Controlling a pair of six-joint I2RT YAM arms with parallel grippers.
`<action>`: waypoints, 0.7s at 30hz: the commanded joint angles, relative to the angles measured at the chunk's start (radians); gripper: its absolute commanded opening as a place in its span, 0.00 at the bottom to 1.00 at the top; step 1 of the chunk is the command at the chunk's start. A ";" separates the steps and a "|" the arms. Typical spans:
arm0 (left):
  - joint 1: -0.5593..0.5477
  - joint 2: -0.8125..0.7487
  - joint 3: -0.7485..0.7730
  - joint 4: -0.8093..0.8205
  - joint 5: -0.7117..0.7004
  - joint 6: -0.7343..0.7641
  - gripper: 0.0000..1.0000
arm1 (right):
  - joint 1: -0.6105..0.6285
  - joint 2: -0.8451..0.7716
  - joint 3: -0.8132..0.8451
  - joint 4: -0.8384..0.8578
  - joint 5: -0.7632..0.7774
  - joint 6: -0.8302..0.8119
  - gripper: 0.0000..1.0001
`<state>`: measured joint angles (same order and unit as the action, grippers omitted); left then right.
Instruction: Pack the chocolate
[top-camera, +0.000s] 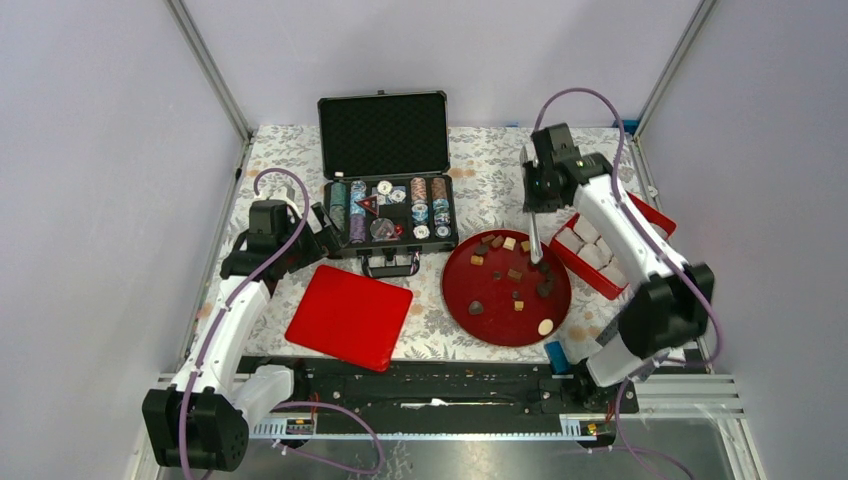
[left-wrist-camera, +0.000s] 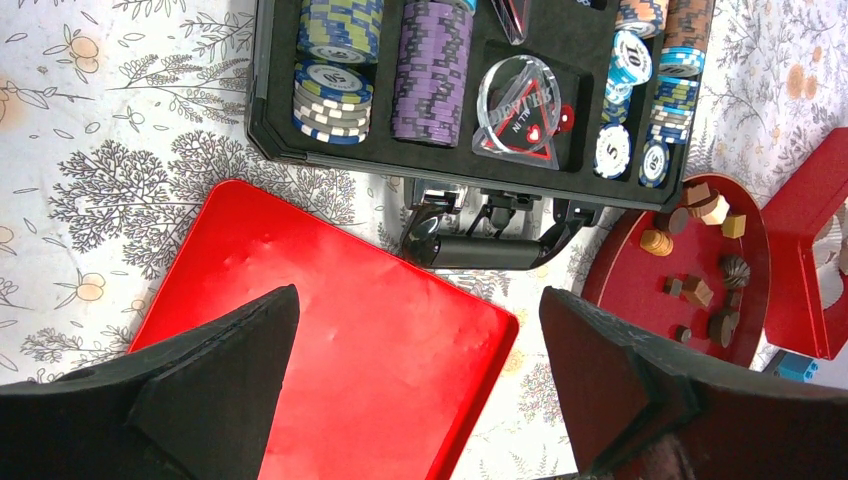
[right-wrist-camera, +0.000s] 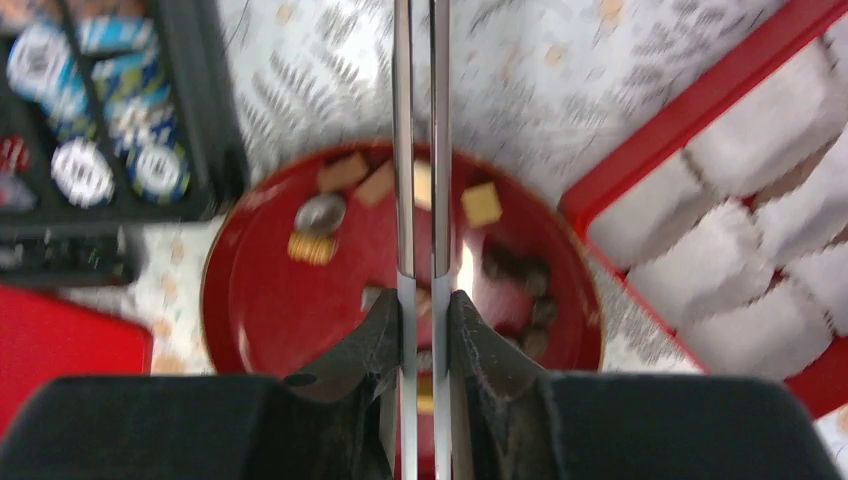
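Right claw (right-wrist-camera: 422, 310): pinched shut on metal tongs (right-wrist-camera: 420, 150), which reach ahead of it over the red plate (top-camera: 460, 300); whether their tips hold anything cannot be told. Chocolate pieces (top-camera: 515, 273): scattered on that plate beneath and around the tongs. Red box (right-wrist-camera: 690, 110), to this claw's right: its white paper cups (top-camera: 588, 240) appear empty. Left claw (left-wrist-camera: 418, 300): spread wide, holding nothing, above the red lid (left-wrist-camera: 330, 340). Judgement: packing barely begun; all visible pieces remain.
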<state>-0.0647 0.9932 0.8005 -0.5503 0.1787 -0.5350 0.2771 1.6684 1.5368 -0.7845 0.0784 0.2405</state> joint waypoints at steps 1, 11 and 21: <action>-0.001 -0.025 0.034 0.044 0.023 0.020 0.99 | 0.093 -0.217 -0.153 -0.058 0.038 0.068 0.15; -0.001 -0.007 0.057 0.046 0.023 0.025 0.99 | 0.155 -0.502 -0.412 -0.273 -0.019 0.119 0.18; -0.001 -0.021 0.047 0.044 0.025 0.023 0.99 | 0.169 -0.511 -0.521 -0.303 -0.129 0.101 0.29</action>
<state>-0.0647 0.9901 0.8082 -0.5491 0.1917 -0.5240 0.4328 1.1595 1.0031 -1.0725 -0.0021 0.3412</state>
